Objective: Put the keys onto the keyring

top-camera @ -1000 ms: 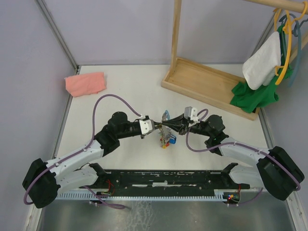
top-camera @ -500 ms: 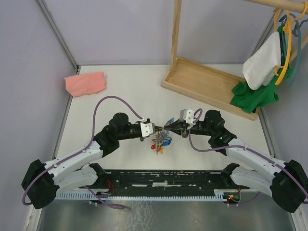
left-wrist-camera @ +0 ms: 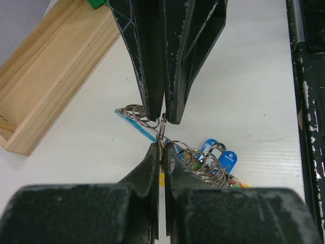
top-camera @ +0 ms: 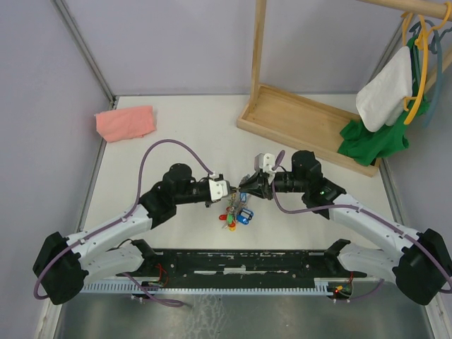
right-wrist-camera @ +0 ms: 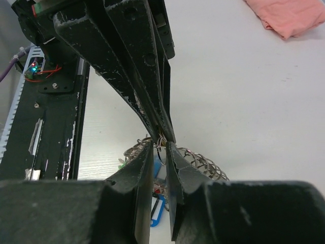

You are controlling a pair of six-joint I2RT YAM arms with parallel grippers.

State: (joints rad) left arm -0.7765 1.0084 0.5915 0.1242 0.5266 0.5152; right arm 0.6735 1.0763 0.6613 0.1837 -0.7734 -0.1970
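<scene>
My two grippers meet tip to tip above the middle of the table. My left gripper [top-camera: 230,195] [left-wrist-camera: 162,148] is shut on a thin metal piece, and a tan-yellow head [left-wrist-camera: 161,178] shows between its fingers. My right gripper [top-camera: 244,189] [right-wrist-camera: 160,148] is opening around the wire of the keyring [left-wrist-camera: 162,129], which stands edge-on between both tips. The bunch of coloured keys [top-camera: 236,215] hangs below, with blue tags [left-wrist-camera: 219,153] and the light-blue tag [left-wrist-camera: 136,123]. A green head [right-wrist-camera: 122,163] shows in the bunch; I cannot tell whether it is on the ring.
A pink cloth [top-camera: 125,122] lies at the far left. A wooden rack base [top-camera: 311,127] stands at the far right, with green and white clothes [top-camera: 385,106] on hangers above it. The black rail [top-camera: 247,263] runs along the near edge.
The meeting point of the grippers has moved a little towards the near edge. The right gripper has turned, and the key bunch has swung and hangs lower.
</scene>
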